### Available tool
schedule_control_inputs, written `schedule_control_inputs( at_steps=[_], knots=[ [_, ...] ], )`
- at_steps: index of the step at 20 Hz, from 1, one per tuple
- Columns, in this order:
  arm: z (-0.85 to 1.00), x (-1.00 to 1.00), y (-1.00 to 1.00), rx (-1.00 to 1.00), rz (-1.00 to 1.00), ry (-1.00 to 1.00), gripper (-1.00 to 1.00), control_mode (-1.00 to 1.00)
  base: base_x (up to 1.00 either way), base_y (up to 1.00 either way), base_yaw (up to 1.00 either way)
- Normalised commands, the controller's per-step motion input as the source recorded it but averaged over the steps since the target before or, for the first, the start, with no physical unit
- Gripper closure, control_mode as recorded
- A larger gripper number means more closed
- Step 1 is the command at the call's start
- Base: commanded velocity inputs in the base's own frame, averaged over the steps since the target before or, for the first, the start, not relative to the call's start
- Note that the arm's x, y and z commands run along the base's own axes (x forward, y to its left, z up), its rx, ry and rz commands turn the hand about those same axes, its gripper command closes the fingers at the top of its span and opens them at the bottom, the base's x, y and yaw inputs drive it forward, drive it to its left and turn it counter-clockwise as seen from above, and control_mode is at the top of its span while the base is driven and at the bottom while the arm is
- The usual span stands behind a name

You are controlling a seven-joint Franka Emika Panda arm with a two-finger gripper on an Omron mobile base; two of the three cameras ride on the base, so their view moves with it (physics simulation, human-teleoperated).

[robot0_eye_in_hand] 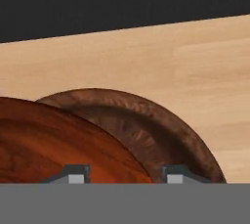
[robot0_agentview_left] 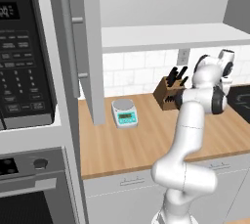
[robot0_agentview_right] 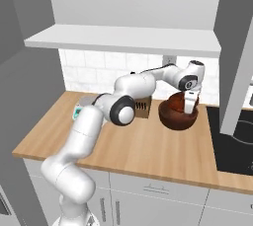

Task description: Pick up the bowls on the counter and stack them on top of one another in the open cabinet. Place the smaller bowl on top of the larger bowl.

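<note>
The gripper reaches down at the rim of a reddish-brown bowl on the counter, just right of the knife block — fingertips apart astride the rim. The cabinet shelf looks bare, so stacking seems not yet begun.

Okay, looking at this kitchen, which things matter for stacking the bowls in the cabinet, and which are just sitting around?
For the job:
reddish-brown bowl on the counter
a second brown bowl under it, seen in the hand view
cabinet shelf
open cabinet door
gripper at the bowl

Just lying about:
kitchen scale
knife block
microwave
cooktop
</note>
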Motion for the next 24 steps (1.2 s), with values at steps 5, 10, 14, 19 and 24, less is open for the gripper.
schedule_control_inputs(
  at_steps=[5,10,14,19,24],
  knots=[
    [0.0,-0.66,0.36,-0.02,0.08,0.0,-1.0,-1.0,0.0,0.0,0.0],
    [0.02,-0.67,0.25,-0.01,0.08,-0.02,-1.0,-1.0,0.0,0.0,0.0],
    [-0.25,-0.84,0.05,-0.06,0.1,0.02,-1.0,-1.0,0.0,0.0,0.0],
    [-0.14,-0.11,0.27,-0.01,0.04,-0.01,-1.0,-1.0,0.0,0.0,0.0],
    [0.0,0.27,0.3,0.0,0.0,-0.09,-1.0,-1.0,0.0,0.0,0.0]
  ],
)
